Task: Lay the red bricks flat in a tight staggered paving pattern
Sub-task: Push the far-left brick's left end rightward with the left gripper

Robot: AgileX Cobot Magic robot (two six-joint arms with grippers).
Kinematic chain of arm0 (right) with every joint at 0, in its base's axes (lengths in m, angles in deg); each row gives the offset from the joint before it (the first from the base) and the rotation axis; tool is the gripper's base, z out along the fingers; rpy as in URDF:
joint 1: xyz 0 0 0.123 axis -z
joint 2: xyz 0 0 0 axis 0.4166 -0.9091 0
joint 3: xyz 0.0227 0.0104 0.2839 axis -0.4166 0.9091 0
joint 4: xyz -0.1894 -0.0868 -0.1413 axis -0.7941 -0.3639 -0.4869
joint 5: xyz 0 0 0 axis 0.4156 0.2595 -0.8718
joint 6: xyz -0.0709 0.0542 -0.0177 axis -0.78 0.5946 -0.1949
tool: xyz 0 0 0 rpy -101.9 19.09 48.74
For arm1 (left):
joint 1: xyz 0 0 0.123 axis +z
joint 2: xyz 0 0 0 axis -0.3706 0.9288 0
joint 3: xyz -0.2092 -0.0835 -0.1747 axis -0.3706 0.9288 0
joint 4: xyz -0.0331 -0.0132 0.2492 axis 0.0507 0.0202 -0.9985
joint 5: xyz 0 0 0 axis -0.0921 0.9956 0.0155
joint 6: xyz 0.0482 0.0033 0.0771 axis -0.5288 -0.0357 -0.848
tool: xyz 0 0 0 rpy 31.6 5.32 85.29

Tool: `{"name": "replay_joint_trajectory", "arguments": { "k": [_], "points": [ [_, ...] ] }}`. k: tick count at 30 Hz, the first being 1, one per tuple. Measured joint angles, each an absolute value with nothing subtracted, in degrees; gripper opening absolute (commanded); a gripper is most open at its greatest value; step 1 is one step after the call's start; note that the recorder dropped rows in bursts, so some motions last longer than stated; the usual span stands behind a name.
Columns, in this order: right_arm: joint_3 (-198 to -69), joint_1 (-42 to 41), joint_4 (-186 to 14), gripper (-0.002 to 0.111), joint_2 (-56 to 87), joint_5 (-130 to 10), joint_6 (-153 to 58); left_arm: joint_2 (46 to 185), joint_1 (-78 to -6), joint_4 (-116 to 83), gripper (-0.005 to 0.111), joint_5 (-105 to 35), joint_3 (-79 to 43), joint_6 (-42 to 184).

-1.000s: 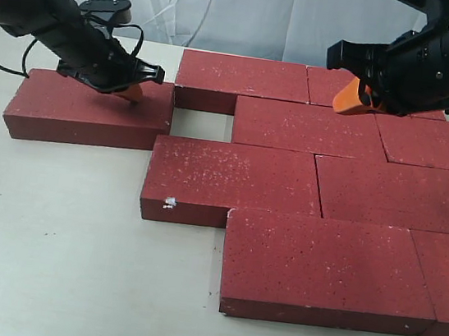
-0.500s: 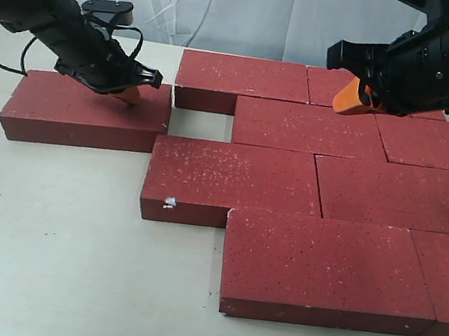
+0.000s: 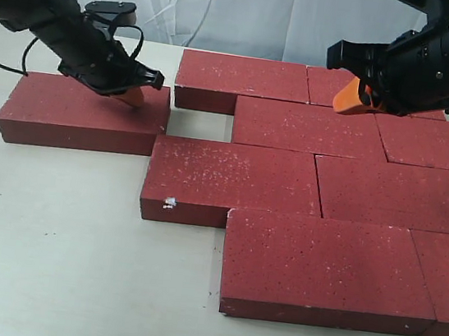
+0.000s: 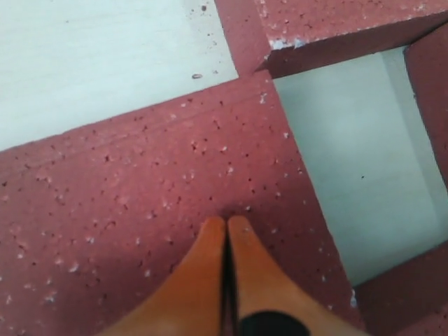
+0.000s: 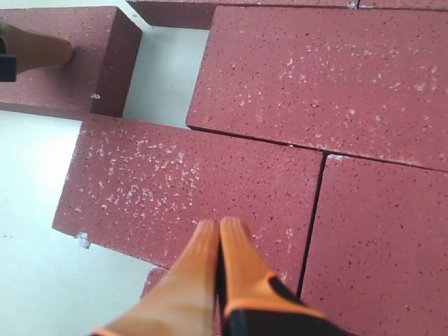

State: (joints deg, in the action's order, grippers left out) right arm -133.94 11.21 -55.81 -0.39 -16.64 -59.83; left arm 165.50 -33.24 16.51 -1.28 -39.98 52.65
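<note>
Most of the red bricks (image 3: 321, 185) lie flat and butted together in staggered rows across the middle and right of the exterior view. One loose brick (image 3: 79, 111) sits at the left of the frame, in line with the second row. A bare gap (image 3: 201, 123) of worktop (image 3: 55, 262) parts its right end from the second-row brick (image 3: 308, 128).

The left gripper (image 3: 128, 93) has its orange fingers (image 4: 210, 259) pressed together, with the tips resting on the top face of the loose brick near its right end. The right gripper (image 3: 351, 98) hangs above the back rows at the upper right, fingers likewise together and touching nothing.

The loose brick looks heavy, rigid and gritty, and probably too broad for these fingers to span, so it is better slid than lifted. The rough top should give the closed tips enough bite to drag it rightward. A push on the short left end would likely be surer. Off-centre force may swing it, and its far corner, just beside the back-row brick (image 3: 241, 75), could catch there.
</note>
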Motion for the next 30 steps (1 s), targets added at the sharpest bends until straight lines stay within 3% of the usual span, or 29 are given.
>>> {"name": "replay_joint_trajectory", "arguments": {
  "k": [14,30],
  "points": [
    [-133.9,11.2,-55.8,-0.001,-0.4,-16.8,-59.8,164.4,-32.7,18.3,0.000,-2.4,-40.7,49.8],
    [-133.9,11.2,-55.8,-0.001,-0.4,-16.8,-59.8,160.1,-15.0,-12.9,0.000,4.2,-42.2,75.3]
  ]
}}
